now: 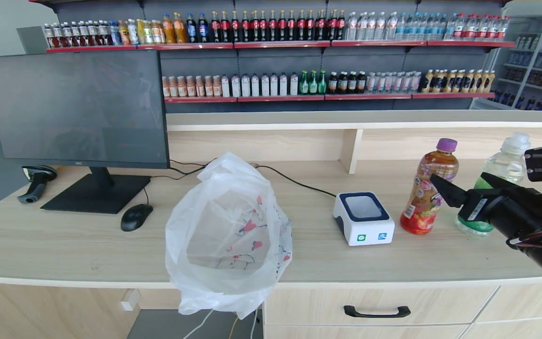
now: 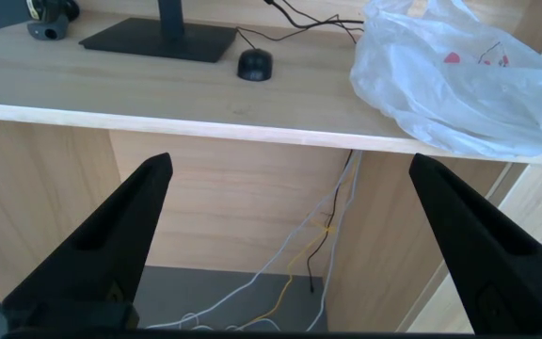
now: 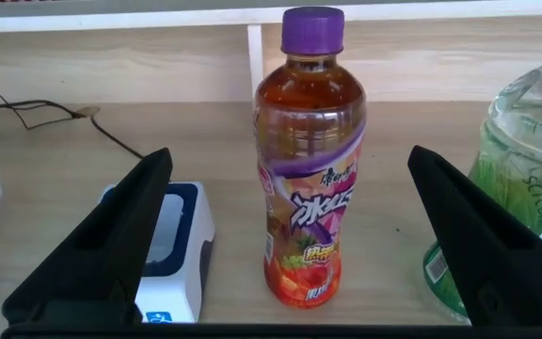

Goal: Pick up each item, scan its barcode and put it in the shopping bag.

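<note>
We see the right gripper [image 1: 458,179] over the right end of the tabletop [image 1: 64,245]. Its fingers are spread wide and hold nothing. It faces the tea bottle with the purple cap [image 1: 428,188], which stands upright and, in the right wrist view, appears between the two fingers without touching them. Just beside this bottle, toward the right, stands a clear water bottle with a green label [image 1: 501,179]; the gripper partly covers it in the head view. On the other side of the tea bottle sits the white barcode scanner box [image 1: 363,217], with its window facing up.

The white shopping bag [image 1: 228,235] stands near the middle of the tabletop, at the front edge, and part of it hangs over. A black cable [image 1: 294,181] runs behind it toward the scanner box.

The left gripper [image 2: 290,160] is also open and empty, low in front of the tabletop edge, before loose wires [image 2: 323,235].

At the left end are a monitor [image 1: 78,108], a black mouse [image 1: 136,217] and a handheld scanner [image 1: 35,183]. Shelves of drinks [image 1: 327,44] fill the back wall.
</note>
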You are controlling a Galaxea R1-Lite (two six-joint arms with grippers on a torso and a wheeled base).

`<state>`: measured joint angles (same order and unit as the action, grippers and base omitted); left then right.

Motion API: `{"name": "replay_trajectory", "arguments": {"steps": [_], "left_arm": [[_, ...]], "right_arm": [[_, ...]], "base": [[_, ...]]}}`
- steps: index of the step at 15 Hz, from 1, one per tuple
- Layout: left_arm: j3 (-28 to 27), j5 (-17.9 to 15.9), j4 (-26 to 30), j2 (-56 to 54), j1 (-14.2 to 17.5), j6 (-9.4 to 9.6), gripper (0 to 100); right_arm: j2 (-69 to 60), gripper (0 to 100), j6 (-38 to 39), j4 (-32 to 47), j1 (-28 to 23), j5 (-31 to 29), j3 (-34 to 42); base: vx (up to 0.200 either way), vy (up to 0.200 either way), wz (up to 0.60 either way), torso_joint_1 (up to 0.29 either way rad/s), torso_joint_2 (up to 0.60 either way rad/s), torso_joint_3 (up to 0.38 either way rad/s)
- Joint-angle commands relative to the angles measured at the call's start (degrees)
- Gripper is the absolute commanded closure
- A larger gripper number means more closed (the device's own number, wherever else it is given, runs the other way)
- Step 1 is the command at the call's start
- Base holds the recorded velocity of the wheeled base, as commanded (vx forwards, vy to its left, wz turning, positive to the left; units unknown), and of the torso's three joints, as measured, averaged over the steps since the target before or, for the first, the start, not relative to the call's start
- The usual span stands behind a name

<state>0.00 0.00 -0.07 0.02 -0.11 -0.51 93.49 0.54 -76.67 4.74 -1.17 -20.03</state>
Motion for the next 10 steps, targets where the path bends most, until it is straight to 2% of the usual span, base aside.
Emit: {"name": "replay_trajectory", "arguments": {"steps": [1, 10], "left_arm": [[0.0, 0.0, -0.01, -0.02, 0.02, -0.02, 0], [0.0, 0.0, -0.01, -0.02, 0.02, -0.02, 0]], "right_arm": [[1.7, 0, -0.01, -0.15, -0.26, -0.24, 0.52], [7.76, 0, -0.45, -4.46, -0.79, -0.32, 1.75]], "base": [[0.0, 0.0, 0.0, 0.0, 0.0, 0.0], [0.0, 0.0, 0.0, 0.0, 0.0, 0.0]]}}
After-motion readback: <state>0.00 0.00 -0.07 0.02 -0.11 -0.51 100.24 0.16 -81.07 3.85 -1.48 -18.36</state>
